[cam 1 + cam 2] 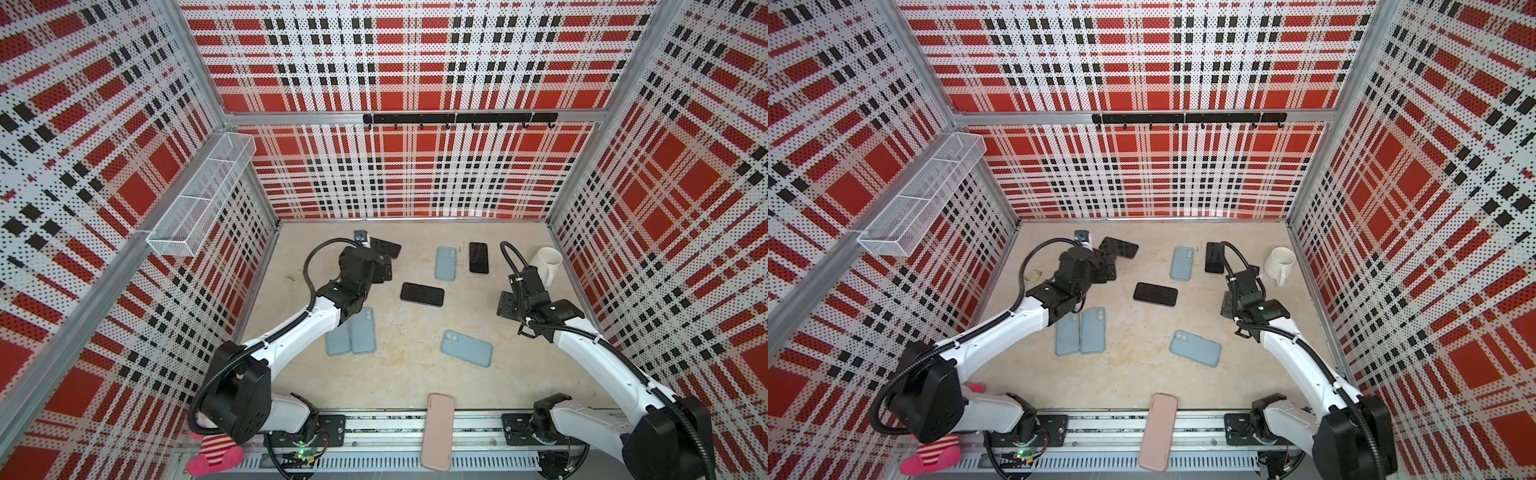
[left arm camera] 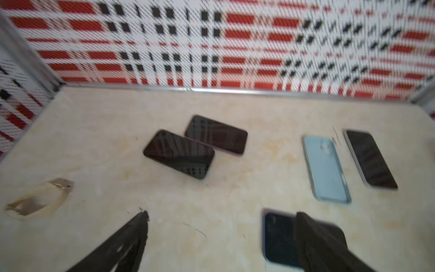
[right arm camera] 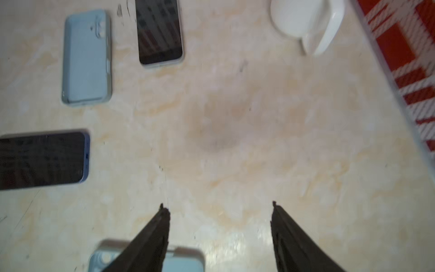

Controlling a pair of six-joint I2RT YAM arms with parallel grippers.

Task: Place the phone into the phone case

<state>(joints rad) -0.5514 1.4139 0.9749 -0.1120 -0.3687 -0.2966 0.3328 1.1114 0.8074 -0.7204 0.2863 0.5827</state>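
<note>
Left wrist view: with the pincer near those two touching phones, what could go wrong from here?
The open left pincer may drag both, since the nearer phone touches the farther phone. The pink case overhangs the table at its front edge; a bump might knock it off.

near the white mug (image 1: 546,262): black-screened phone (image 1: 478,257), pale blue case (image 1: 446,263); beige marbled table (image 1: 399,374); red-white-black plaid walls (image 1: 415,174).
</note>
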